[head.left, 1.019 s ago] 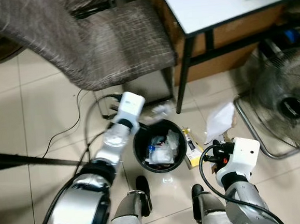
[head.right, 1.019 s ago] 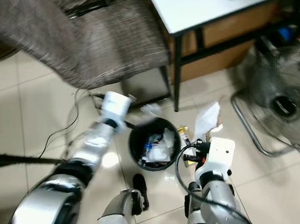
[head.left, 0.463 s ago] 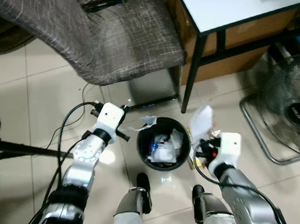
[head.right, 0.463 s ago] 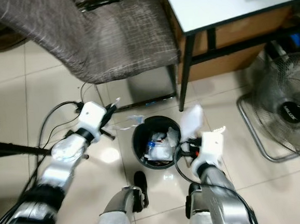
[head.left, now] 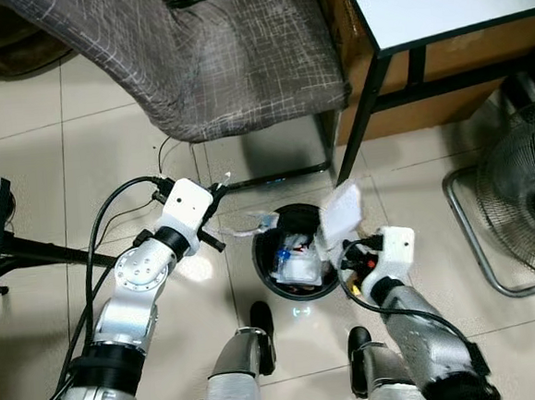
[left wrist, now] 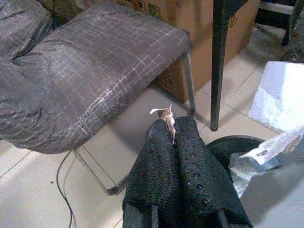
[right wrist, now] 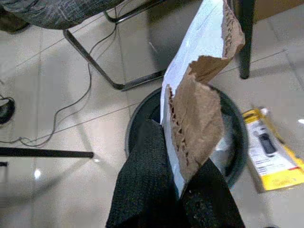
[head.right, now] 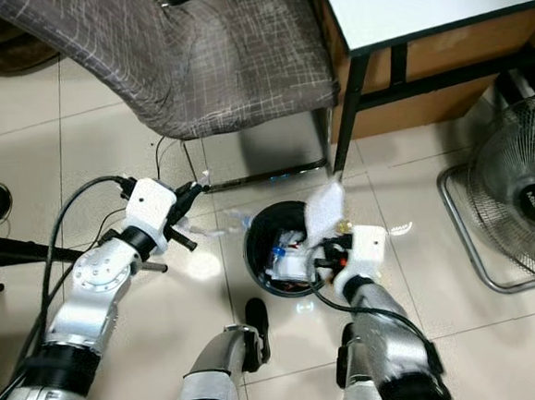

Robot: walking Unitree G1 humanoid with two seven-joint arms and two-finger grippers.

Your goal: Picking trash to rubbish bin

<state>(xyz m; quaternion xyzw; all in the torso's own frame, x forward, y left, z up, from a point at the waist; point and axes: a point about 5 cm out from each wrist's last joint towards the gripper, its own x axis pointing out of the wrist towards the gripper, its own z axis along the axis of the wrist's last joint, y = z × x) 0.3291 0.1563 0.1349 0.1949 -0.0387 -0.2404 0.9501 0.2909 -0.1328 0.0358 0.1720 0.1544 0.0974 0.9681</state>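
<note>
Torn cardboard — ragged, brown-backed — pinched in right gripper jaws over round black bin; left gripper jaws closed.

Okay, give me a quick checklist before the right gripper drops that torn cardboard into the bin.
1. Right gripper shut on torn cardboard: ok.
2. Cardboard over the black bin: ok, it hangs above the rim's right side.
3. Room in the bin: cannot tell, trash already piled inside.
4. Left gripper out of the drop path: ok, off to the bin's left, pinching a small scrap.
5. Table leg clear of the cardboard: ok.
</note>
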